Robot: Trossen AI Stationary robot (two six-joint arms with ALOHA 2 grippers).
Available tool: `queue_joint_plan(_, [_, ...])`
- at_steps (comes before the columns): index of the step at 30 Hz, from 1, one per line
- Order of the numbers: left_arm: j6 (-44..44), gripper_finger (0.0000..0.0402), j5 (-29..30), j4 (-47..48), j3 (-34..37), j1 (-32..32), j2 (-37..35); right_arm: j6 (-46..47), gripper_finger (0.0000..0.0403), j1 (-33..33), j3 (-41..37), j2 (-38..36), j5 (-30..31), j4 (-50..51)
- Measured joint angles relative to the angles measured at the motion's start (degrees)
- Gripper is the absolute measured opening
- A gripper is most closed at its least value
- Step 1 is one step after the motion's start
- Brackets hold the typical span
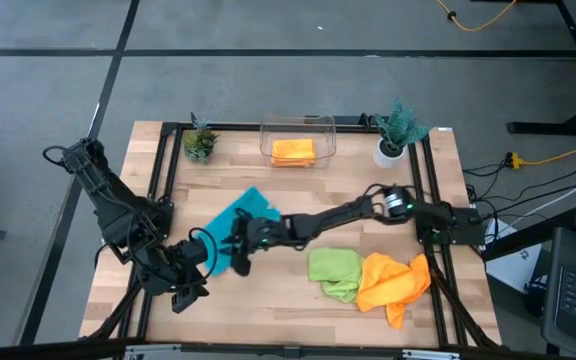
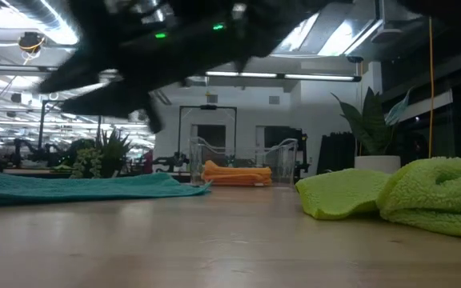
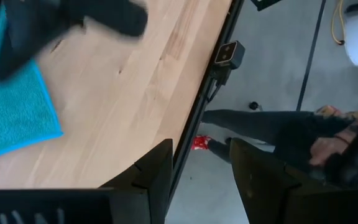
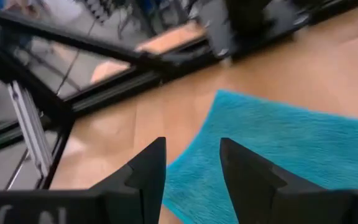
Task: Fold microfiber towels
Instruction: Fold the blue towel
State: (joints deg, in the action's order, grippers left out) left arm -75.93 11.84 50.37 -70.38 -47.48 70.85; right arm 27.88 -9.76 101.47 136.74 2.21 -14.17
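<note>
A teal towel lies folded in half on the table left of centre; it also shows in the low view. A lime green towel and an orange towel lie crumpled at the near right. A second orange towel lies folded in the clear bin. My right gripper is open and hovers over the teal towel's near-left corner, clear of it. My left gripper is open and empty by the table's near left edge, left of the teal towel.
The clear bin stands at the far middle, between two small potted plants. A black frame runs round the table. A person shows beyond the near edge. Bare wood lies at the near centre.
</note>
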Motion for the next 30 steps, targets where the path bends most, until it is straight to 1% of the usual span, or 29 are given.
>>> queue_joint_plan(3, [-0.01,0.0154,0.04,-0.04,-0.01,0.00,0.01,-1.29,0.0154,-0.41,11.88,6.23,-2.16,9.45])
queue_joint_plan(5, [0.00,0.0154,0.04,-0.03,0.00,0.00,0.00,-2.10,0.0154,-0.88,19.21,9.83,-2.09,15.10])
queue_joint_plan(7, [0.00,0.0154,0.01,0.00,0.01,0.00,0.00,-4.13,0.0154,-1.27,25.46,12.88,-0.64,20.12])
queue_joint_plan(9, [-0.03,0.0154,0.03,0.01,0.01,0.00,0.00,-5.20,0.0154,-1.59,29.98,16.00,1.14,23.56])
queue_joint_plan(11, [-0.04,0.0154,0.10,-0.03,0.01,0.00,0.02,-5.21,0.0154,-1.79,32.71,18.79,0.87,26.24])
queue_joint_plan(13, [-0.05,0.0154,0.74,-0.04,0.01,0.00,0.02,-4.45,0.0154,-2.20,33.33,20.65,0.79,27.18])
queue_joint_plan(15, [-0.04,0.0154,1.17,-0.04,0.01,0.00,0.02,-4.42,0.0154,-2.78,32.32,20.60,0.92,27.61])
queue_joint_plan(18, [-0.04,0.0154,1.19,-0.03,0.01,0.00,0.02,-6.33,0.0154,-3.97,32.28,20.14,-0.97,32.06])
queue_joint_plan(21, [-0.01,0.0154,1.19,-0.02,-0.01,0.00,0.02,-11.33,0.0154,-4.87,32.44,19.39,-7.27,38.14])
queue_joint_plan(23, [-0.01,0.0154,1.19,-0.02,0.01,0.00,0.02,-14.53,0.0154,-5.66,32.56,19.18,-12.77,42.38])
queue_joint_plan(25, [-0.05,0.0154,1.19,-0.01,0.01,0.00,0.02,-16.47,0.0154,-6.52,32.56,18.69,-17.99,49.74])
queue_joint_plan(27, [-0.05,0.0154,1.19,-0.02,-0.01,0.00,0.02,-19.01,0.0154,-7.04,32.73,18.54,-20.03,55.14])
queue_joint_plan(30, [-0.07,0.0154,1.19,0.00,0.00,0.00,0.02,-22.43,0.0154,-7.38,32.80,17.95,-20.34,61.34])
